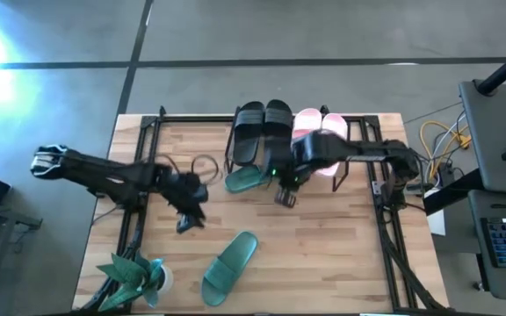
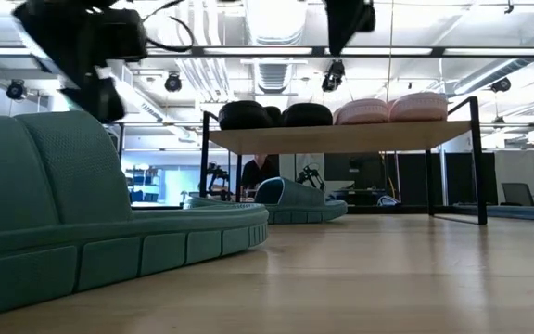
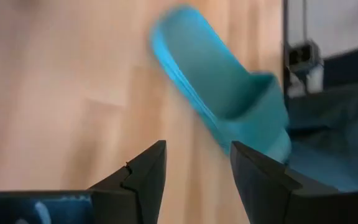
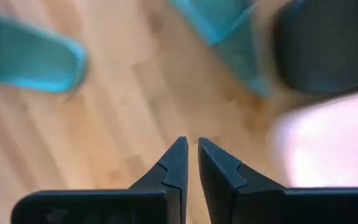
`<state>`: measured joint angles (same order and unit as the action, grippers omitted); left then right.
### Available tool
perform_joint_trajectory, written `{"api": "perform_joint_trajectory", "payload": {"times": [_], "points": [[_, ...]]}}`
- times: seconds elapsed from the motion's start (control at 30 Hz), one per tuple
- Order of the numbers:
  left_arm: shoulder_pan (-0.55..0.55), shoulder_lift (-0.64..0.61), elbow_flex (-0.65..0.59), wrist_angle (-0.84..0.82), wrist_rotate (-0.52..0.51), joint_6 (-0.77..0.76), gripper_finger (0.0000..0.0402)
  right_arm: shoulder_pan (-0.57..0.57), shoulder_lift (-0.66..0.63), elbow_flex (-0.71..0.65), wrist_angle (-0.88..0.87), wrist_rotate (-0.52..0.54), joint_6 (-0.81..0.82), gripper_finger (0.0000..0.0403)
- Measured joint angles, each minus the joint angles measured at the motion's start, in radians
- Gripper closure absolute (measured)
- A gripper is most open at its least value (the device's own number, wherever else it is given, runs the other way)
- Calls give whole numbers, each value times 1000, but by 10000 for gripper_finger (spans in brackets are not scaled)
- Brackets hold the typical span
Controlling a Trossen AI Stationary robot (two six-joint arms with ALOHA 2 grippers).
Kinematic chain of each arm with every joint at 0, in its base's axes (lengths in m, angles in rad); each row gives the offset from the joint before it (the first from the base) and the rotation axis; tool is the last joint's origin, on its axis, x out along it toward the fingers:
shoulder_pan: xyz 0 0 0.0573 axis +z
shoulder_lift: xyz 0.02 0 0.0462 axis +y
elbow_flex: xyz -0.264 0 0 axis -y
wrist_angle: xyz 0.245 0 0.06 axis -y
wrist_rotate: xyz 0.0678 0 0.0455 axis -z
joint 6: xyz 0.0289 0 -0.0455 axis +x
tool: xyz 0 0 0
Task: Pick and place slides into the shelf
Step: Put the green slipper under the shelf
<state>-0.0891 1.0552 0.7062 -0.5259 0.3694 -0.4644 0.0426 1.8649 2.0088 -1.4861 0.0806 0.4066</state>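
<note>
The shelf [image 2: 341,139] stands at the table's far edge. A black pair [image 1: 263,127] and a light pink pair [image 1: 321,132] lie on its plank top. One teal-green slide [image 1: 244,180] lies on the table with its far end under the shelf's left part [image 2: 295,199]. The other teal-green slide [image 1: 229,266] lies loose near the table's near edge [image 3: 222,93]. My left gripper [image 1: 190,221] hovers open, left of and above that loose slide [image 3: 197,149]. My right gripper [image 1: 285,197] hangs shut over bare table, just right of the slide under the shelf [image 4: 191,144].
A teal-green potted plant [image 1: 134,274] stands at the table's near left corner. Black metal frames run along the table's left [image 1: 134,175] and right [image 1: 385,202] sides. Bare wood lies between the shelf and the loose slide. Cables [image 1: 442,136] lie off the table's right side.
</note>
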Motion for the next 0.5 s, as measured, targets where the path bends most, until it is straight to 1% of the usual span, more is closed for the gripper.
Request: {"api": "perform_joint_trajectory", "payload": {"times": [0.07,0.17,0.27,0.4,0.5], "points": [[-80,20,-7,42,-13,-65,238,25,0,-77,69,-53,0,371],[-195,63,-2,81,-70,-131,238,65,-3,-179,217,-132,-15,371],[-292,106,8,129,-86,-232,238,103,-6,-247,348,-208,-17,371],[-409,164,18,216,-88,-309,238,149,-3,-310,510,-245,79,371],[-470,219,28,257,-89,-314,238,184,-3,-353,688,-245,178,371]]}}
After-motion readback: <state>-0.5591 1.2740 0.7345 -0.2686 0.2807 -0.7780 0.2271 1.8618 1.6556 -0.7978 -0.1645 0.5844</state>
